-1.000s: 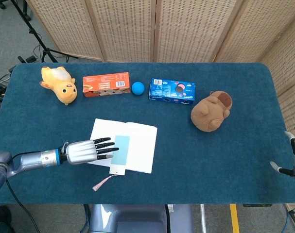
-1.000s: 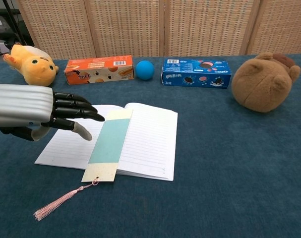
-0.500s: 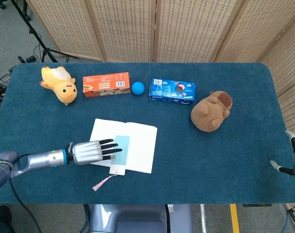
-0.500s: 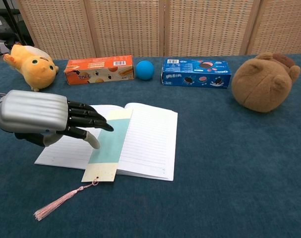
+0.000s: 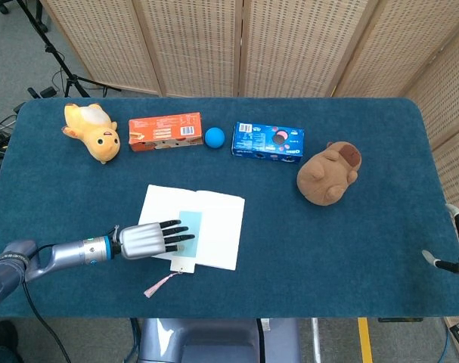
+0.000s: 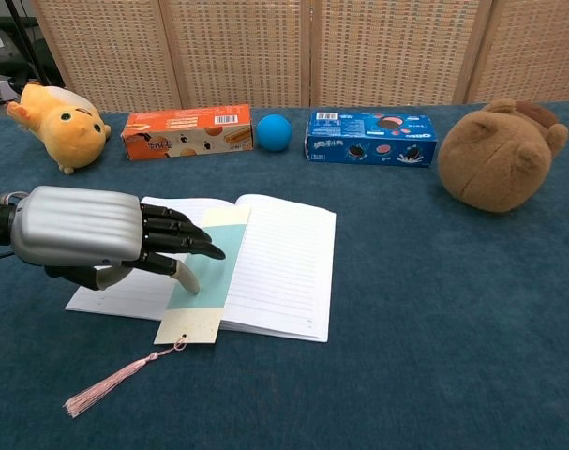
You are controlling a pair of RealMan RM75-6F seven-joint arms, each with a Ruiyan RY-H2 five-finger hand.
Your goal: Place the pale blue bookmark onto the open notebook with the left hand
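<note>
No text is legible; the orange box [image 6: 187,131] and blue box [image 6: 370,137] carry print too small to read.

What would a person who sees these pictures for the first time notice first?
Probably the silver left hand, with dark fingers stretched flat over the pale blue bookmark on the open notebook near the table's front. Behind it stands a colourful row: a yellow plush, an orange box, a blue ball, a blue cookie box and a brown plush.
</note>
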